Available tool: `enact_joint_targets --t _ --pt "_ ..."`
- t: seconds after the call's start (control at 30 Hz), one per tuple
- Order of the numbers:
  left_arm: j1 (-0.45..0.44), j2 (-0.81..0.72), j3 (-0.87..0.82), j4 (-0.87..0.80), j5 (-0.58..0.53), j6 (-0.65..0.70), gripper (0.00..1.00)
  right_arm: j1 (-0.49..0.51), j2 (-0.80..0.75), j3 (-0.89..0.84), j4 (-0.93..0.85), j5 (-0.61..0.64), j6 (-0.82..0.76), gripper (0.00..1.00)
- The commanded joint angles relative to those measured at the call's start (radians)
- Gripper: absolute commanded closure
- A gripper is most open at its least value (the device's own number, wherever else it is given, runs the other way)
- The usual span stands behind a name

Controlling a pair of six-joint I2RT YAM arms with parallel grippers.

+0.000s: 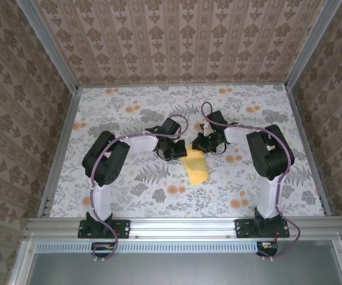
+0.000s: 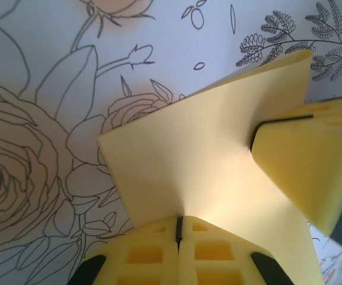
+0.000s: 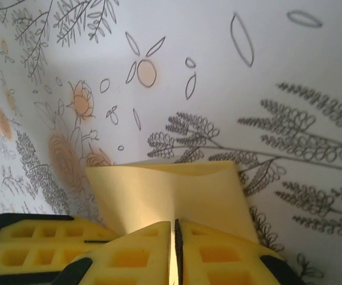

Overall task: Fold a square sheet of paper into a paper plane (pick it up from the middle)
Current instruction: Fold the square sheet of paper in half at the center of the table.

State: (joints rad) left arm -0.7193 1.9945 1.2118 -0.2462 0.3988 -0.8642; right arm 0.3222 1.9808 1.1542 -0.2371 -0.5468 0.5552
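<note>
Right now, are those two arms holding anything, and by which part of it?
Yes. The left tool and right tool are both shut on the folded pale-yellow sheet of paper, each pinching an edge at its far end.

The sheet of paper (image 1: 196, 170) lies near the middle of the table (image 1: 129, 113), a little right of centre, between the two arms. Its far edge sits between the fingers of both grippers: the left gripper (image 1: 174, 152) on the left and the right gripper (image 1: 202, 145) just beside it on the right. The near end of the sheet points toward the arm bases at the table's near edge.

In the left wrist view the sheet (image 2: 200, 166) rises from the left gripper (image 2: 179, 229), with the right gripper (image 2: 278, 123) clamped on its right edge.
</note>
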Motion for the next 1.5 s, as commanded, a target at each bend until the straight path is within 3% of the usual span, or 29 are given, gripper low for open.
enact_joint_targets --t 0.0,0.23,0.5,0.8,1.47 --pt "-0.012 0.116 -0.076 -0.183 -0.066 -0.013 0.95 -0.015 0.023 0.032 -0.048 0.125 0.023 0.87" --pt "-0.012 0.118 -0.089 -0.175 -0.06 -0.018 0.95 -0.079 -0.038 0.006 -0.02 0.196 0.096 0.88" --pt "-0.013 0.119 -0.079 -0.173 -0.06 -0.013 0.95 -0.043 -0.201 -0.065 -0.021 0.025 0.018 0.86" --pt "-0.013 0.121 -0.074 -0.174 -0.064 -0.014 0.95 0.022 -0.195 -0.163 -0.095 -0.085 -0.01 0.86" --pt "-0.016 0.125 -0.07 -0.187 -0.076 -0.017 0.96 0.013 -0.155 -0.19 -0.216 0.021 -0.091 0.86"
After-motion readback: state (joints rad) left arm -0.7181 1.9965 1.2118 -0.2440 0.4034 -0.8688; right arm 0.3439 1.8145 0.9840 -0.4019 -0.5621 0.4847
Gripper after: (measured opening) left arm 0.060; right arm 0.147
